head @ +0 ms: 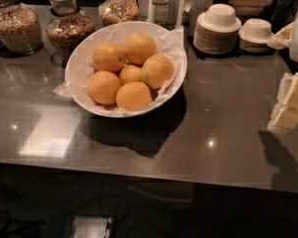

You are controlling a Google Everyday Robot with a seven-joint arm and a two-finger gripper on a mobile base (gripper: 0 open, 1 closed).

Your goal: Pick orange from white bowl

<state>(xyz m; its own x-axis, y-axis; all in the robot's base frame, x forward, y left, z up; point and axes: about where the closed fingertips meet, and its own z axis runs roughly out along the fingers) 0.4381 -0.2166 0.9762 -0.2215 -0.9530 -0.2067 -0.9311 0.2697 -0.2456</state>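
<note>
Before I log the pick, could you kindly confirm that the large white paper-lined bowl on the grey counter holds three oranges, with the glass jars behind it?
Not quite: the camera view shows six round oranges, not three, in the large white paper-lined bowl on the grey counter. The glass jars do stand behind it. The pale gripper is at the right edge, away from the bowl.
</note>
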